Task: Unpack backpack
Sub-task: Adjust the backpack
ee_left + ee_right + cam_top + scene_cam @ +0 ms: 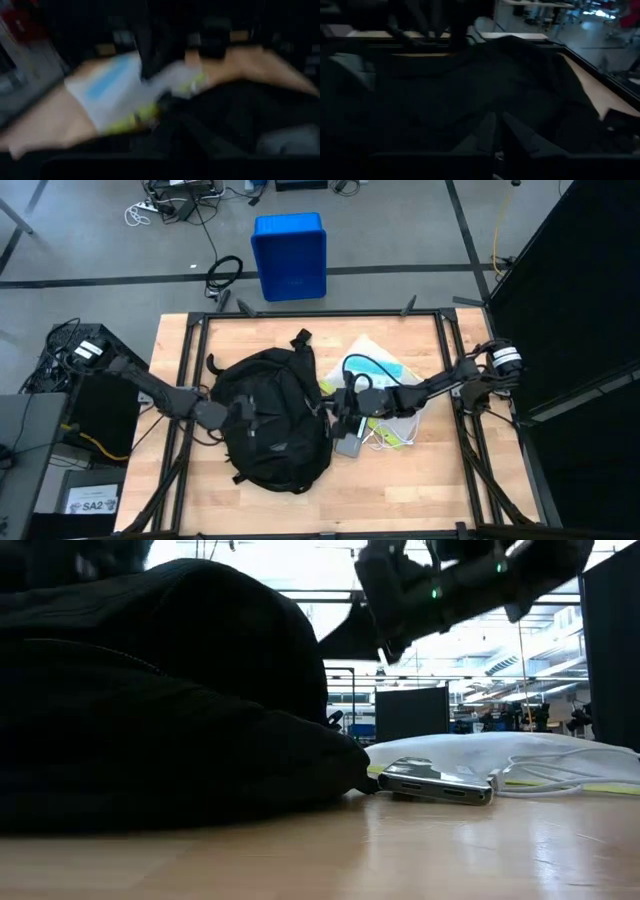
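— Wooden tabletop in a dark frame, grey workshop floor around it, a blue crate standing beyond the far edge. Where's the backpack?

— The backpack lies in the middle of the table, a rounded black heap, between the two arms. Just beside it on the right sit a white plastic bag with a cable, and a flat grey device close against the pack's edge.

— Which step are we in?

— I'd judge some things are already out and both arms are taking hold of the pack. The left gripper is on the fabric at the pack's left side, fingers pressed together. The right gripper is at the pack's right edge, fingers also pressed together, pointing into the black cloth. Whether either has pinched fabric or a zipper pull, I cannot tell.

— And next?

— Probably lifting or spreading the opening, one arm holding while the other reaches in. Soft cloth will sag and slip.

— Any writing?

— Only a small label on the equipment beside the table, lower left, reading "SA2". No logo is visible on the pack.
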